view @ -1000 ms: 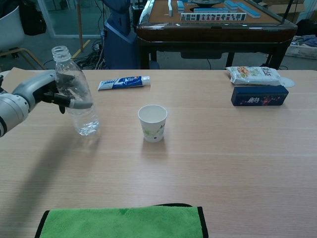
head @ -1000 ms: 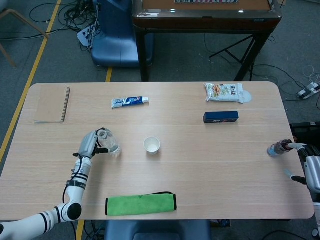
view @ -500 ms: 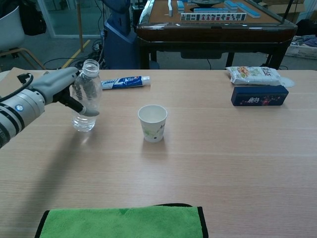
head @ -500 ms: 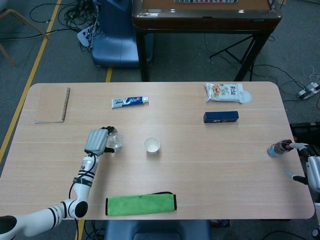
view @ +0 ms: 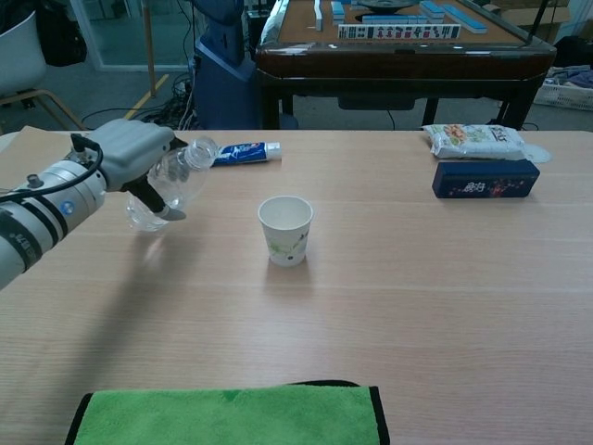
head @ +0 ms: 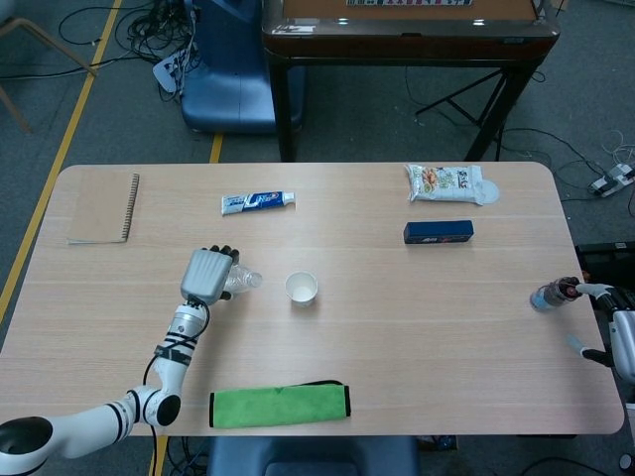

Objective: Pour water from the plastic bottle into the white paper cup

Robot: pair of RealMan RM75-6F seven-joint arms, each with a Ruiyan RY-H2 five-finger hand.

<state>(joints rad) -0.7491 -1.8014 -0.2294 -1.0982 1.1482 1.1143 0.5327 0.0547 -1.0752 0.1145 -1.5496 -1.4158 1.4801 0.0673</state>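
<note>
My left hand [head: 207, 275] [view: 132, 158] grips the clear plastic bottle [view: 174, 178] [head: 240, 282], lifted off the table and tilted with its open mouth pointing right. The white paper cup [head: 301, 289] [view: 285, 230] stands upright mid-table, a short gap to the right of the bottle's mouth. No water shows leaving the bottle. My right hand [head: 617, 339] sits at the table's far right edge in the head view, its fingers spread, close to a small dark bottle [head: 551, 295]; whether it touches that is unclear.
A green cloth [head: 281, 405] [view: 232, 416] lies at the near edge. A toothpaste tube [head: 257, 202] [view: 235, 153], a notebook [head: 103, 207], a snack bag [head: 448, 183] [view: 475, 141] and a dark blue box [head: 438, 232] [view: 484, 178] lie farther back.
My left hand has carried the bottle rightward toward the cup and tipped it from upright to leaning right. The right hand has stayed still.
</note>
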